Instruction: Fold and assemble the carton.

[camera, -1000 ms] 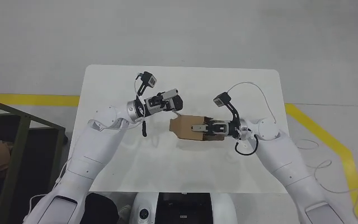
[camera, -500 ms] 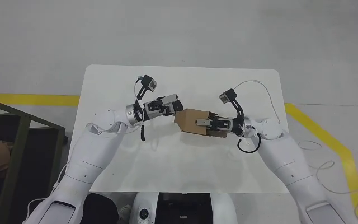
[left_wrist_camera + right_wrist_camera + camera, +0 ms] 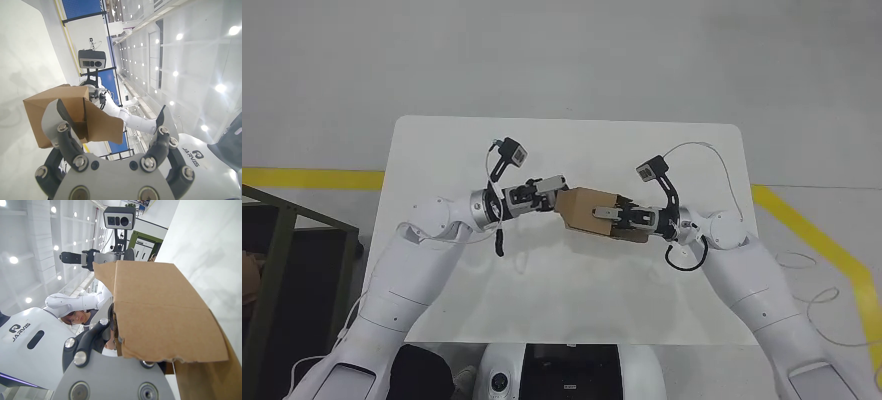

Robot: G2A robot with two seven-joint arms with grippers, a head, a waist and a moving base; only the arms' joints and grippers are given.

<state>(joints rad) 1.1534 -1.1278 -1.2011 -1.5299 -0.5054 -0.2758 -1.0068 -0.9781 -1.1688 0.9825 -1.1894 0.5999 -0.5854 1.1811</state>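
Your right hand (image 3: 610,214) is clenched on one end of the brown cardboard carton (image 3: 580,205), holding it over the middle of the white counter (image 3: 442,140). Your left hand (image 3: 111,106) is spread wide at the carton's other end. The carton is half-formed: boxy, one end open, one flap loose, one edge ragged.

Robot test hall: yellow floor tape (image 3: 312,179), white table (image 3: 562,300), high ceiling (image 3: 198,47) of spotlights (image 3: 175,73)

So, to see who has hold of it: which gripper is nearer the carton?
Right: the right gripper grips the carton at one end; the left gripper is open at its opposite end.
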